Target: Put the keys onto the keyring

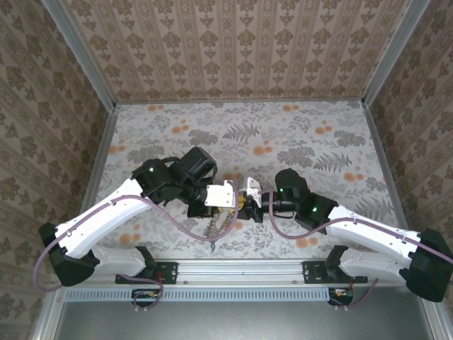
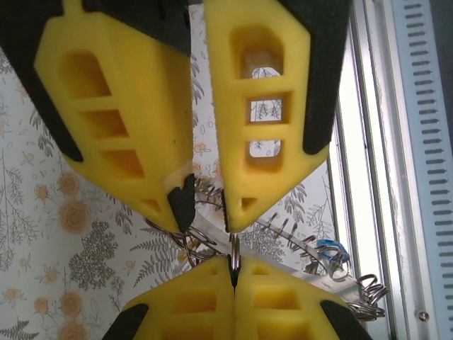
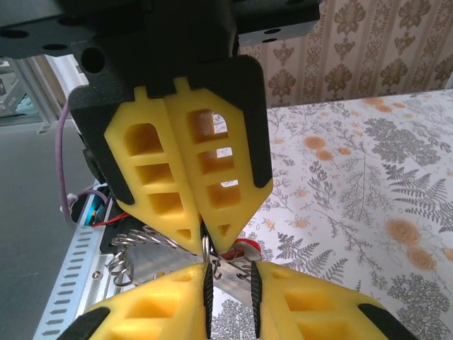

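Observe that the left gripper [image 2: 234,275] is clenched on a thin ring [image 2: 233,249] at lower centre, while the right gripper [image 2: 210,211], part open beside that ring, holds nothing.

Floral-print table cover [image 1: 283,134]; damask-patterned walls [image 1: 233,42] on three sides; silvery metal rail [image 1: 241,269] along near edge.

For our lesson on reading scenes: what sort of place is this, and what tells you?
Probably a small robot test cell, not a lived-in room: wallpapered panels in metal framing box in a floral table, and the left arm and right arm are bolted to a rail at its near edge.
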Robot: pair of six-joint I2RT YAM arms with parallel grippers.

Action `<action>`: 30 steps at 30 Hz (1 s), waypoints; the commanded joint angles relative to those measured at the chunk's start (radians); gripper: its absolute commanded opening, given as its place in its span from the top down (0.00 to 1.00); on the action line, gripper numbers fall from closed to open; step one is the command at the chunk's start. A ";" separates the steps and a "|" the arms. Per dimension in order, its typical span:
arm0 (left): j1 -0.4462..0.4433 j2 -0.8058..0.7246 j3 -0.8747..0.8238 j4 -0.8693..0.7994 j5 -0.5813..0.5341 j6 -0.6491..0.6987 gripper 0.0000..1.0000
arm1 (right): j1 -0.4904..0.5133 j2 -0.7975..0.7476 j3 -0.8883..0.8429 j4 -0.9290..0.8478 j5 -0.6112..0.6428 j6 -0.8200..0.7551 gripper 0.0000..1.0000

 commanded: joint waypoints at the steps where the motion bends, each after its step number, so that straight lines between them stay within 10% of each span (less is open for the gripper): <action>1: -0.008 -0.006 0.037 -0.029 -0.007 0.026 1.00 | 0.005 0.006 -0.017 0.064 -0.044 0.025 0.77; 21: 0.043 -0.055 0.008 0.058 0.107 0.025 1.00 | 0.036 0.053 -0.010 0.078 -0.049 -0.025 0.73; 30: 0.049 -0.055 0.000 0.066 0.117 0.007 1.00 | 0.044 0.074 0.006 0.121 0.003 -0.013 0.87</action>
